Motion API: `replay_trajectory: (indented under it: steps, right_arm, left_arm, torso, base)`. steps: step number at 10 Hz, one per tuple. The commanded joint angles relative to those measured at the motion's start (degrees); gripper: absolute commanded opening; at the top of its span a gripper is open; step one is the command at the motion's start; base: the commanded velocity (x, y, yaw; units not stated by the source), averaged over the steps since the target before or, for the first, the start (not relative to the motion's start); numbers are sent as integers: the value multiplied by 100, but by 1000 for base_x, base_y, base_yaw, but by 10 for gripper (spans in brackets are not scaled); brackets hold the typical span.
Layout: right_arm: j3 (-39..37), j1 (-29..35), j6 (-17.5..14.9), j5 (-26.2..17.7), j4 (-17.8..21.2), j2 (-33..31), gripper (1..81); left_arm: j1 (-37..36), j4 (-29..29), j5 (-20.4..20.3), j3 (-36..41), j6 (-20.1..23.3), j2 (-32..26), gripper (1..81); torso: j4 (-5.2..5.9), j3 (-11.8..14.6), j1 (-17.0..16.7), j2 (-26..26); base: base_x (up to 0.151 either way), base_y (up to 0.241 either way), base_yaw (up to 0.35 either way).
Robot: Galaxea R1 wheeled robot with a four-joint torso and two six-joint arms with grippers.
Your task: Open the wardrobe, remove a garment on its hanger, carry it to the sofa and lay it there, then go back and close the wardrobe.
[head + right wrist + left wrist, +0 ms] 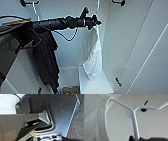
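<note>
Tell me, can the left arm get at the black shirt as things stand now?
Probably yes. The black shirt hangs just below the left arm, inside the open wardrobe, with nothing between them. But the left gripper is at the hanger of the white T-shirt, so it looks occupied.

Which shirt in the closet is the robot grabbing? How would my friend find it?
Look inside the open white wardrobe. Two shirts hang there: a black shirt on the left and a white T-shirt toward the right. The one you want is the white T-shirt, on a thin white hanger, right where the left end effector reaches.
</note>
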Motion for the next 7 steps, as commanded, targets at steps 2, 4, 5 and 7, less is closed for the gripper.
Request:
replay_trajectory:
  steps: [2, 4, 5, 7]
  right_arm:
    - [30, 110, -42, -293, -62, 29, 811]
    - [22, 110, -42, -293, -62, 29, 811]
    - [22, 110, -42, -293, -62, 29, 811]
    - [22, 102, -42, -293, -53, 29, 811]
  left_arm:
    - [-842, 182, -215, 165, 152, -48, 10]
    - [-684, 278, -215, 174, 152, -23, 10]
    - [-613, 305, -215, 122, 152, 90, 10]
    - [-464, 322, -215, -107, 152, 557, 10]
  torso:
    - [0, 525, -2, 0]
    - [0, 89, 0, 2]
    - [0, 205, 2, 2]
    - [0, 290, -5, 0]
  base:
    - [0, 0, 0]
    - [0, 0, 0]
    - [0, 0, 0]
    - [0, 0, 0]
